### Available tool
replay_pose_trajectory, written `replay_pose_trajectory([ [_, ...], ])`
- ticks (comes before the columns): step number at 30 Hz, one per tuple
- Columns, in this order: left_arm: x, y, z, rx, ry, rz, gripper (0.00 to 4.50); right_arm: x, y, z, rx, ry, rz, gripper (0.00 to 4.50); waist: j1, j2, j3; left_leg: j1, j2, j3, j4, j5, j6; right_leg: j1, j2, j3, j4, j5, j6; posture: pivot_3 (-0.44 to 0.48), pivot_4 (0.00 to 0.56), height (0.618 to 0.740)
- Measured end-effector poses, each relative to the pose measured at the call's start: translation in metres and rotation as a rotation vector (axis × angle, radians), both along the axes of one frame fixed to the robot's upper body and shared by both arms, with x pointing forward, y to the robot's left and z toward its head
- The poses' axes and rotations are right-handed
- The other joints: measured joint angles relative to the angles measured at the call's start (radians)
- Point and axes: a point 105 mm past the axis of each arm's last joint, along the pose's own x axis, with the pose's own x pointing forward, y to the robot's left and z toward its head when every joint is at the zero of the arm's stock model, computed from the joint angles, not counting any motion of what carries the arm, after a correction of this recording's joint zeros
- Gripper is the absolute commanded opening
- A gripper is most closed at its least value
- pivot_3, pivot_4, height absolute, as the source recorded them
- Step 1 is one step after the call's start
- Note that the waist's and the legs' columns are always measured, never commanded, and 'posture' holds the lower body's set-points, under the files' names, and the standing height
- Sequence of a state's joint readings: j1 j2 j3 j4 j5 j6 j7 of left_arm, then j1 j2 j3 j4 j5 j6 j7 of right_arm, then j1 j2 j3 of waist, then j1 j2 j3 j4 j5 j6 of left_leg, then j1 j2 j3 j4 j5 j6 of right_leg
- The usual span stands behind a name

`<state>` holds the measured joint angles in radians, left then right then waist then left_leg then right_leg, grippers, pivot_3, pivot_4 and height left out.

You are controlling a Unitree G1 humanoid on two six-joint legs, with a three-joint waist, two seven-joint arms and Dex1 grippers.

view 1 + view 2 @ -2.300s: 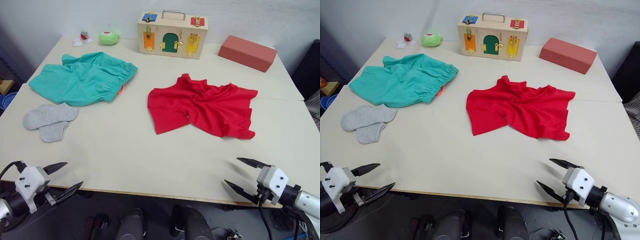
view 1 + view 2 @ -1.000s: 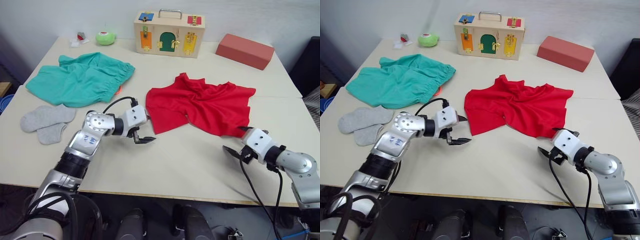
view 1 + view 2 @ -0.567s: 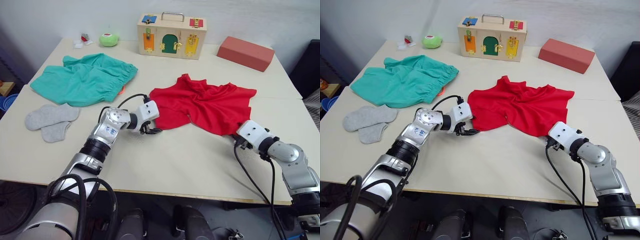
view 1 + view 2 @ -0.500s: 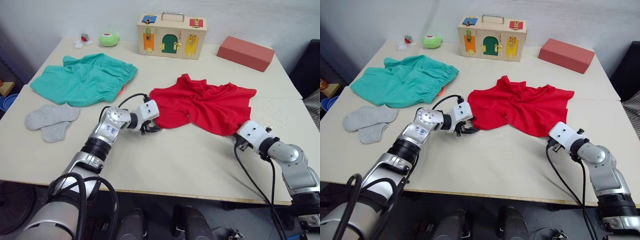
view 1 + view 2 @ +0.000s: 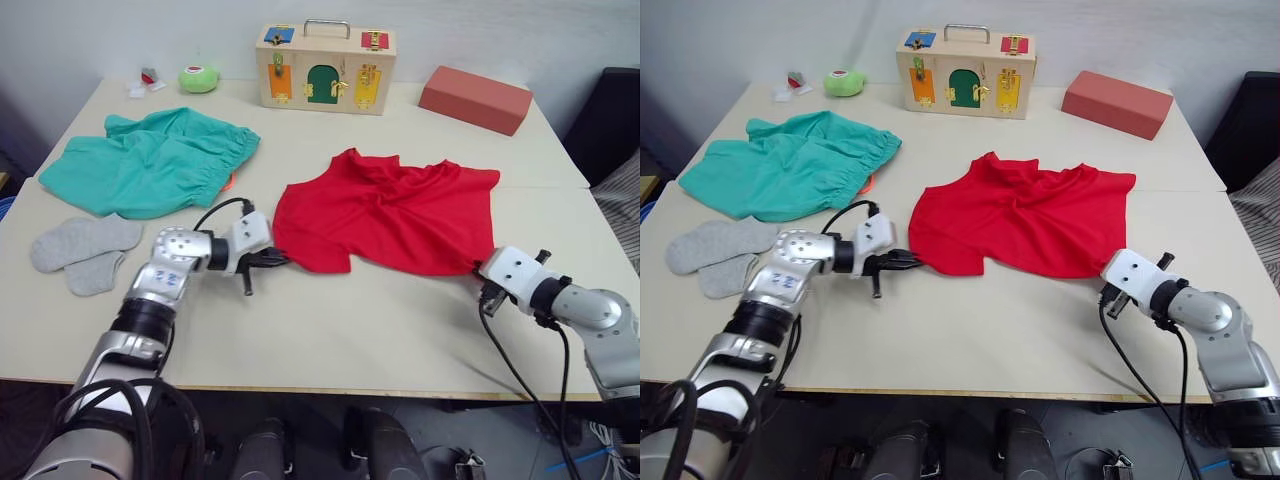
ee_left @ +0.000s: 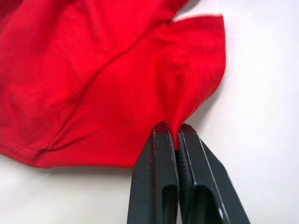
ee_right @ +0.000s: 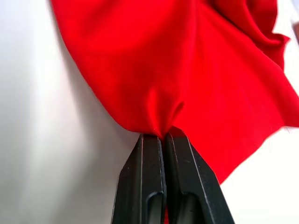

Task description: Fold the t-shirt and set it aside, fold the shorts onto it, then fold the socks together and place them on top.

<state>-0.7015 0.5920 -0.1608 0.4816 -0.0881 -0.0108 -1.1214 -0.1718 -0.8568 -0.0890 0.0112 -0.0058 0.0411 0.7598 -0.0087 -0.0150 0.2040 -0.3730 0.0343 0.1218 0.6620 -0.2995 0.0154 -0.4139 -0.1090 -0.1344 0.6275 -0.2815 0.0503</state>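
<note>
Pinching the t-shirt: left hand, seemingly right hand.

This looks like a robot test room or lab rather than a home. A broad, pale beige table, made of two tops pushed together with a seam showing, stands against a plain white wall. Along its far edge sit practice props: a light wooden latch-board box with coloured little doors and a metal handle, a salmon-red rectangular block and a small green round toy. Black cables hang loose below the table's near edge, and a dark chair stands at the right side.
</note>
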Motion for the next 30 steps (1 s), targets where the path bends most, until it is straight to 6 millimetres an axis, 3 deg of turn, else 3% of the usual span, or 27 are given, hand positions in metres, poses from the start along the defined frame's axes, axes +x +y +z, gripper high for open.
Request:
replay_pose_trajectory([
  [7,-0.044,0.034,-0.002,0.0,0.041,-0.053,0.02,-0.039,0.009,-0.001,0.044,0.135,0.142,0.0,0.011,0.0,0.0,0.0,-0.001,-0.001,0.0,-0.003,0.003,0.001,-0.002,0.0,-0.001,0.0,0.0,0.0,0.15,0.74],
  [11,-0.087,0.043,-0.012,-0.014,0.138,-0.096,0.02,-0.075,0.015,-0.021,0.068,0.278,0.225,0.0,0.01,0.0,0.0,0.0,0.0,-0.001,0.0,-0.006,0.004,0.001,-0.002,0.0,-0.003,0.0,0.0,0.0,0.15,0.74],
  [15,-0.115,0.047,-0.013,-0.036,0.21,-0.085,0.02,-0.095,0.016,-0.034,0.069,0.334,0.243,0.0,0.01,0.0,0.0,0.001,-0.001,0.0,0.0,-0.01,0.01,0.002,-0.003,0.001,-0.003,0.0,0.001,0.0,0.15,0.74],
  [21,-0.137,0.053,-0.02,-0.055,0.29,-0.029,0.02,-0.11,0.012,-0.049,0.065,0.336,0.231,0.0,0.011,0.0,0.0,0.002,0.0,-0.001,0.0,-0.011,0.009,0.002,-0.003,0.001,-0.003,0.0,0.001,0.0,0.15,0.74],
  [30,-0.16,0.051,-0.026,-0.052,0.406,-0.011,0.02,-0.115,0.006,-0.053,0.052,0.308,0.257,0.0,0.017,0.0,0.0,0.002,0.0,-0.001,0.0,-0.014,0.008,0.003,-0.003,0.001,-0.006,0.0,0.001,0.0,0.15,0.74],
])
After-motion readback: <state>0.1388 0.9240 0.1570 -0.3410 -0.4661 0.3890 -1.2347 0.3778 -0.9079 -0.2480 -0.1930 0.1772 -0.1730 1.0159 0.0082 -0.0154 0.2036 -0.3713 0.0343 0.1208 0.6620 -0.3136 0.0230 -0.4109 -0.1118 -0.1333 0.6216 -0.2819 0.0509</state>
